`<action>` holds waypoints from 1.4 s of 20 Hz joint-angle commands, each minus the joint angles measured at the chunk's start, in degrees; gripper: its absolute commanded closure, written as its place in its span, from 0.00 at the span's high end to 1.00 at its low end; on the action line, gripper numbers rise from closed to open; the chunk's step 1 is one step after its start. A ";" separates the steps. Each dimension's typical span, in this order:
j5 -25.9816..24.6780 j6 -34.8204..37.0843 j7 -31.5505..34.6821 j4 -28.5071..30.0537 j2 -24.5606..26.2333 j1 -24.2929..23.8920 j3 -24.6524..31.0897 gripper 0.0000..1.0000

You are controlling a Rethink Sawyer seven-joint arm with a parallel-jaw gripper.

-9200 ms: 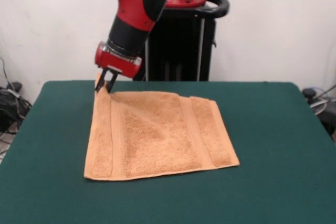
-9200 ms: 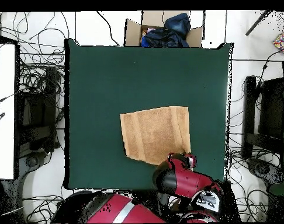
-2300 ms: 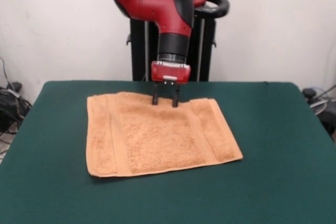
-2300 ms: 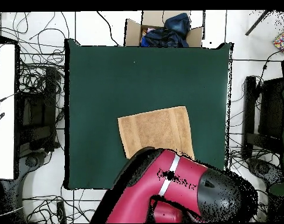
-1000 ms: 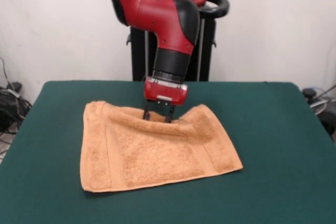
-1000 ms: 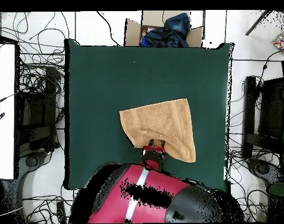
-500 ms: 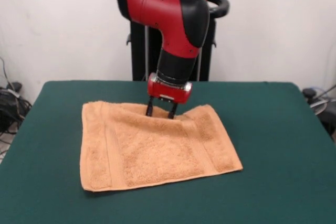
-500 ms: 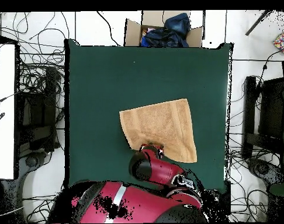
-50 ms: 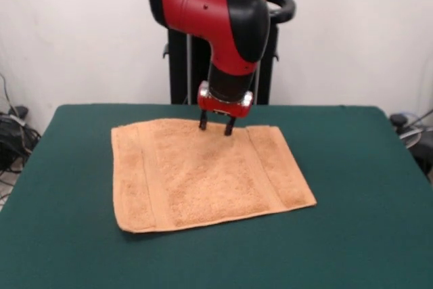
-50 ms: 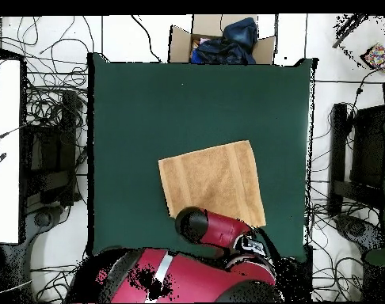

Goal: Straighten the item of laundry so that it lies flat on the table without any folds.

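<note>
On the desk (image 9: 352, 167), the towel (image 9: 203, 174) lay spread out nearly flat, a little left of centre in the front view and toward the far half. Its two woven bands ran roughly near to far, one by the left edge and one by the right, so the long lines of the cloth pointed away from the camera. No fold showed; only slight rippling in the pile and a near-left corner that looked a touch raised.

The tool (image 9: 216, 126) hung over the middle of the towel's far edge, its two dark tips spread apart with a clear gap between them and nothing held. The tips seemed at or just above the cloth; whether they touched could not be told. The overhead view hid the tool beneath the arm (image 10: 215, 229), which covered the towel's edge on the robot's side.

The towel thus stretched nearward from the tool, so any further smoothing would probably be a pull on that far edge, away from the near hem. By these views the job looked close to done.
</note>
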 commanded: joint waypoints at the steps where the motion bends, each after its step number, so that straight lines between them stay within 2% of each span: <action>1: -3.40 1.16 3.56 -3.07 3.05 0.50 6.02 1.00; 6: -4.95 -12.01 10.16 -0.01 -1.91 5.07 2.38 1.00; 11: -4.58 -17.79 10.97 -1.24 -3.18 3.65 3.50 1.00; 14: -3.52 -4.20 6.19 -2.13 -6.94 -0.13 7.68 1.00; 17: -2.76 5.37 3.75 -1.88 -11.28 -0.53 8.22 1.00; 20: -3.18 6.53 4.05 -1.18 -13.11 -0.45 8.38 1.00; 25: -4.02 3.82 6.19 -2.21 -12.34 -0.18 8.21 1.00; 28: -4.65 -3.48 8.61 -2.94 -11.28 0.60 7.43 1.00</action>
